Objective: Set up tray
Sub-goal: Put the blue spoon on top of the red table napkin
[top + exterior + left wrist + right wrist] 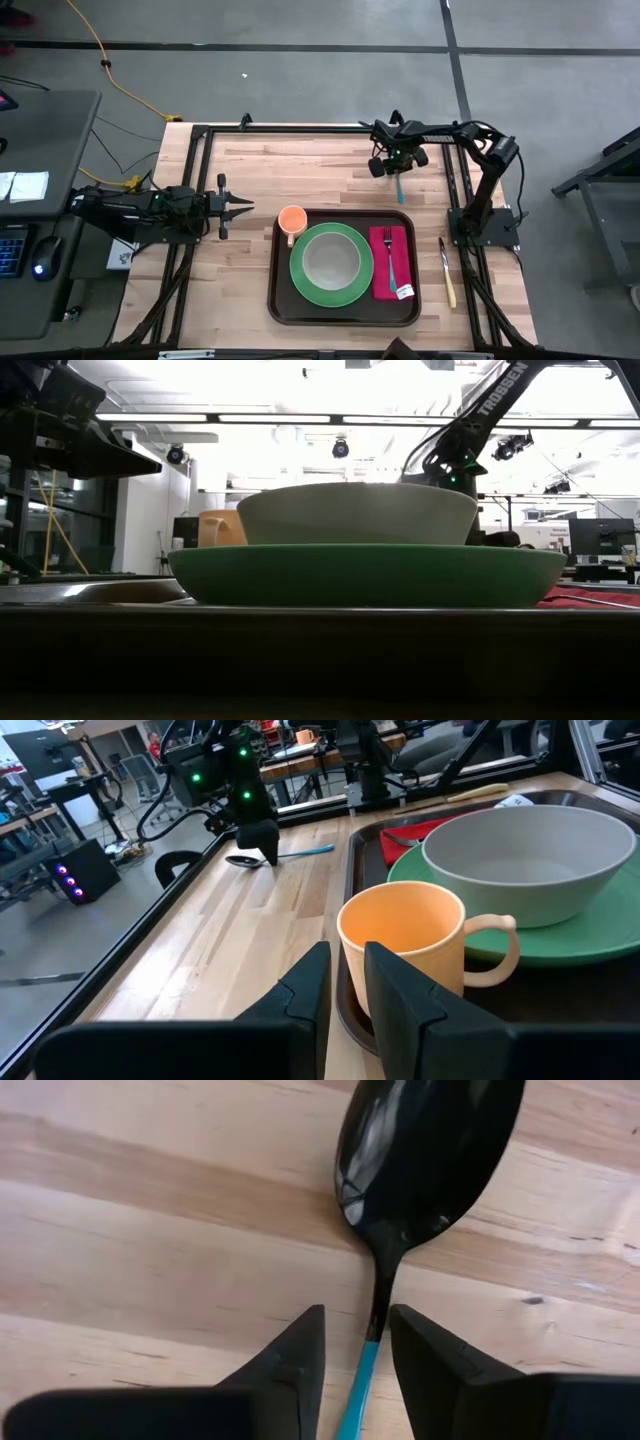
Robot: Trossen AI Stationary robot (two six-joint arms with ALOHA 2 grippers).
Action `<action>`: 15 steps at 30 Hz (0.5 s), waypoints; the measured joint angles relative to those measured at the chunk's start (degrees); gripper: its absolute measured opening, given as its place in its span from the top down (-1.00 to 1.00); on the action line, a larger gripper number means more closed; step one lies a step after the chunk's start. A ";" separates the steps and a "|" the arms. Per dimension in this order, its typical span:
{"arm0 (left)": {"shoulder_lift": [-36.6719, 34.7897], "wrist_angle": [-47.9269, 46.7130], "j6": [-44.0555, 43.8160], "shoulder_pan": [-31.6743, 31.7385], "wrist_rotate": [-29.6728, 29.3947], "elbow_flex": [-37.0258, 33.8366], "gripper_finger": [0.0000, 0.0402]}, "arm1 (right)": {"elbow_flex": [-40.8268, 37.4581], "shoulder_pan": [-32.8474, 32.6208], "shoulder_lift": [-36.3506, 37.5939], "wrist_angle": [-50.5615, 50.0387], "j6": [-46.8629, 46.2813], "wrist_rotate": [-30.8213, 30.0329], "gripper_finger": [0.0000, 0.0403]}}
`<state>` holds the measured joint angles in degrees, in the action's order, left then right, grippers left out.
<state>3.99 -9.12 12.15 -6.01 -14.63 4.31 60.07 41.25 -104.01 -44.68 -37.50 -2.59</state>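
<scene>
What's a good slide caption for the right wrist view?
Right end effector straddling the blue-handled spoon on the wooden table, fingers open either side of its neck.

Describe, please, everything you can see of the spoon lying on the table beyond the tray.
The spoon has a glossy dark bowl that reflects the lights and a thin neck running into a light blue handle, which looks like plastic. It lies flat on the bare wooden table, outside the brown tray, on the far side of it. The right gripper is down over it, its two dark fingers standing either side of the handle just behind the neck, slightly apart from it. Nothing but the table can be seen touching the spoon.
</scene>
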 joint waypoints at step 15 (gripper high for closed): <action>-0.01 0.00 0.02 -0.01 0.00 0.01 0.52 | -0.13 0.34 -0.09 -0.36 0.02 -1.54 0.97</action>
<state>3.99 -9.12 12.16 -6.02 -14.63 4.32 59.94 41.58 -104.09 -45.03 -37.47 -4.12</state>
